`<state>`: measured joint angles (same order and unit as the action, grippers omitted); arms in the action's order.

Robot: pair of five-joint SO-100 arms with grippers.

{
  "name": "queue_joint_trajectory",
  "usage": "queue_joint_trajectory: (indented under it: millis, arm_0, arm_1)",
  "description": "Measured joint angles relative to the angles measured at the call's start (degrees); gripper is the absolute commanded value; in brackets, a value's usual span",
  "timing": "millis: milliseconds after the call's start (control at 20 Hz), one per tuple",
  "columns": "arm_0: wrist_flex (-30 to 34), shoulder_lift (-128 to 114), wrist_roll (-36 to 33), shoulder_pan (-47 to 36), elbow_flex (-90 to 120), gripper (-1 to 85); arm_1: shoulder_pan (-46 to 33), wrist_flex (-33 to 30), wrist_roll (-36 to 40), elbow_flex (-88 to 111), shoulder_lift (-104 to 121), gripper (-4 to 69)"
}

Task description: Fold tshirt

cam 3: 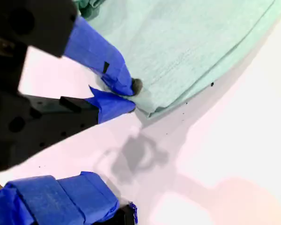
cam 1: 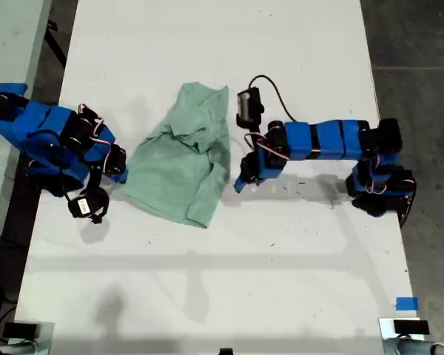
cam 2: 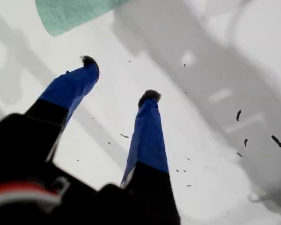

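Observation:
The pale mint-green tshirt lies crumpled and partly folded over itself in the middle of the white table. My second gripper is at the shirt's edge on the exterior view's left. In the second wrist view its jaws are closed together on the hem of the tshirt, above the table. My first gripper hangs just off the shirt's other edge, on the exterior view's right. It stands open over bare table, and a corner of the tshirt shows beyond its fingertips.
The white table runs well beyond the shirt towards the exterior view's top and bottom. A blue tape mark sits near the table's bottom right corner in that view. Dark floor borders the table on both sides.

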<state>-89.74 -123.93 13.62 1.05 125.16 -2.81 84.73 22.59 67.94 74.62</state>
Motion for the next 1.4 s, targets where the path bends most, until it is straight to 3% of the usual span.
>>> queue_joint_trajectory:
  millis: [200,450,500,600,800,1000,1100,1400]
  arm_0:
    - [-0.8,13.4,-1.4,0.0,-9.5,0.1]
    - [5.7,38.8,-8.3,0.1,-27.5,0.1]
    - [6.2,43.6,-9.8,0.1,-31.6,3.3]
    - [7.9,52.7,-11.9,0.1,-38.5,22.4]
    - [5.1,65.8,-16.3,0.2,-49.5,27.8]
    - [-3.4,64.7,-18.1,-0.1,-54.2,26.6]
    - [-4.6,56.2,-18.0,0.1,-51.9,25.0]
    - [-5.6,21.2,-8.8,0.4,-30.1,22.6]
  arm_1:
    - [0.0,-0.2,0.0,1.0,0.0,22.4]
    - [0.3,-0.7,-0.1,1.6,0.0,22.4]
    - [0.4,-0.7,-0.3,2.0,0.0,22.4]
    - [0.5,-0.8,-0.5,2.5,0.0,22.5]
    - [0.7,-1.1,-0.8,3.5,0.2,22.6]
    - [0.7,-1.1,-0.8,3.6,0.8,22.9]
    - [0.7,-1.1,-0.8,3.6,2.2,24.5]
    - [2.4,0.4,-3.6,3.3,4.0,27.3]
